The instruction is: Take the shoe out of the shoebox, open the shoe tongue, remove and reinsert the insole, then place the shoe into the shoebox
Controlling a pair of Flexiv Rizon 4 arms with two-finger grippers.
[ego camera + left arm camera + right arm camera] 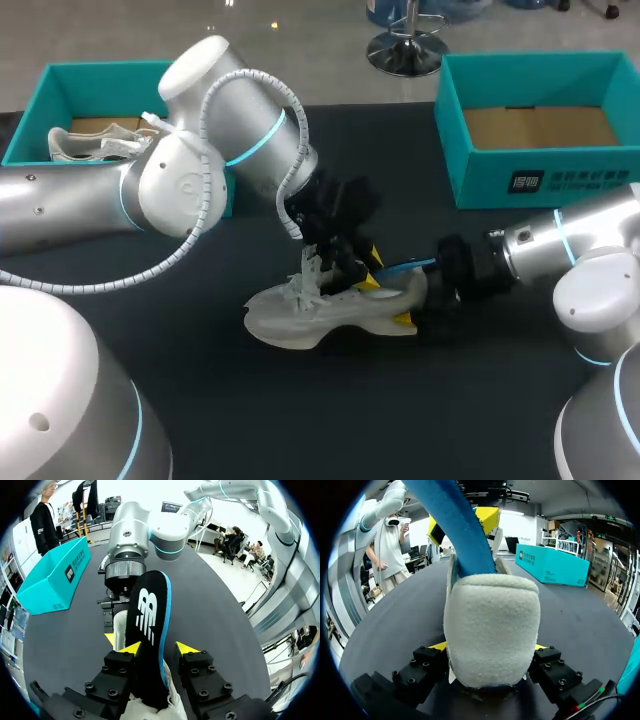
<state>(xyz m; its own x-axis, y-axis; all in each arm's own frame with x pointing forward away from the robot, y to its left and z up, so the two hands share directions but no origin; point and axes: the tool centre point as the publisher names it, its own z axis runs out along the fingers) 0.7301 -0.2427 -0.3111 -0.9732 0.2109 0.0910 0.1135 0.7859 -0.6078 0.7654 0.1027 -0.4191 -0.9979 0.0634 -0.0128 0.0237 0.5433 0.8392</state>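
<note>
Shoe (320, 312) rests on its sole on the dark tabletop (300, 420), well apart from the teal shoebox (500, 185) at the right. Right end effector (489, 647) clamps the heel from both sides. Left end effector (157, 647), above the laces, is closed on the black insole (147, 615) (blue-edged), which stretches back toward the heel.

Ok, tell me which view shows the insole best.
Left wrist view: the insole shows its black top, right at the left tool. Right wrist shows its blue underside over the shoe; head, a blue sliver.
</note>
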